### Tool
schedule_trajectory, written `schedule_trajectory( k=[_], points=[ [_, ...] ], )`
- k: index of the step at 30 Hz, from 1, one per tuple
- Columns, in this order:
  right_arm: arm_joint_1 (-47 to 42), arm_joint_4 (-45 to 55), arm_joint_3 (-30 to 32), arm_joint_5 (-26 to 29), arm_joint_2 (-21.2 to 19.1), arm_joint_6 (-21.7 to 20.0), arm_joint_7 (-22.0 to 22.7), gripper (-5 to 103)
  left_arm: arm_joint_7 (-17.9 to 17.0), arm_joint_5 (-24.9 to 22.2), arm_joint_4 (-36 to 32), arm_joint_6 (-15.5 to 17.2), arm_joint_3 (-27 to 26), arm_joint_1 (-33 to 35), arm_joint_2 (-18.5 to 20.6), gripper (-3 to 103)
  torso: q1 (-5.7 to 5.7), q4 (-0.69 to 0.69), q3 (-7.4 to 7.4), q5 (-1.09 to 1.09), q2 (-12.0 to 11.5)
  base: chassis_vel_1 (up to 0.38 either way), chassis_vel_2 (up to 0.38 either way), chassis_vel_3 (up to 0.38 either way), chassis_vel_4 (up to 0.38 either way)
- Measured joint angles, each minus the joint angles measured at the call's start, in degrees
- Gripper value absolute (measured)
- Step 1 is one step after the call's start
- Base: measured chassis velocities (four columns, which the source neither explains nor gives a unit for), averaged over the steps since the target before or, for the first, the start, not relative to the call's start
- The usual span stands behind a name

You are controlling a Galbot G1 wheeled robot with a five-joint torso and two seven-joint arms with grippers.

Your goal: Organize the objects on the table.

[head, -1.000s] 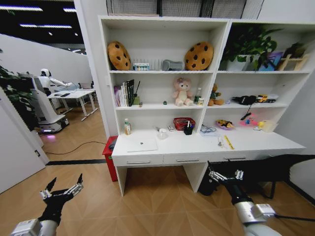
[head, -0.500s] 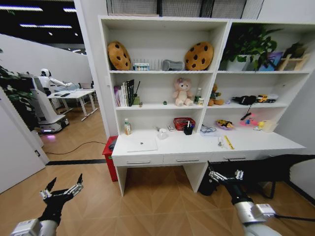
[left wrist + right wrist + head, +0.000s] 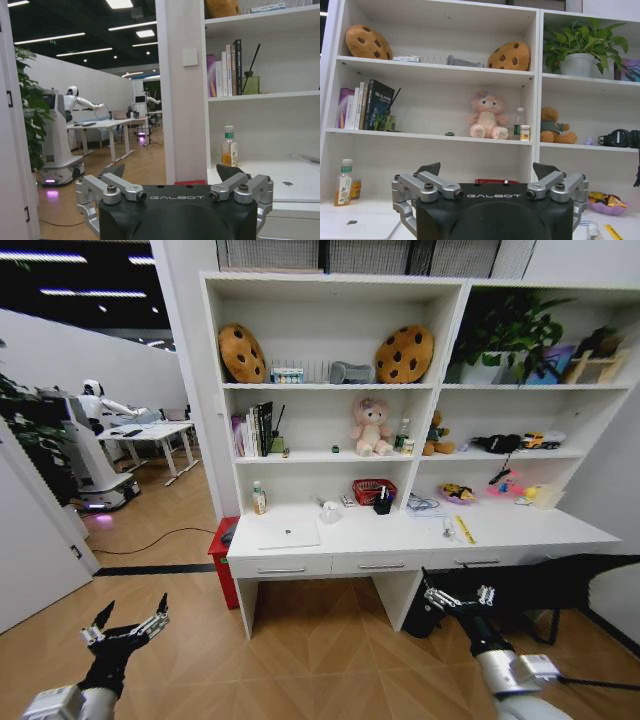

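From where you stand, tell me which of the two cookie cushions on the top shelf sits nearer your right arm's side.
The cookie cushion leaning by the shelf's central divider, right of the grey object; the other cookie cushion leans at the shelf's left end.

Black wrist housing, white GALBOT lettering, silver screwed linkages.

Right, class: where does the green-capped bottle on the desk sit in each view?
Head view: green-capped bottle at the desk's left end.
Left wrist view: on the desk, beside the white pillar.
Right wrist view: on the desk, below the bookshelf.
Shared landmark: the books above it.
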Motion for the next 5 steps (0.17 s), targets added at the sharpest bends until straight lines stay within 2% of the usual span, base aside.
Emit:
schedule_trajectory(
  k=[5],
  points=[
    [0.0, 0.0, 0.0, 0.0, 0.0, 0.0, 0.0, 100, 0.0, 0.0, 0.0, 0.0, 0.0, 0.0, 0.0, 100, 0.0, 0.0, 0.0, 0.0, 0.0, 0.0, 0.0, 0.0, 0.0]
  ],
)
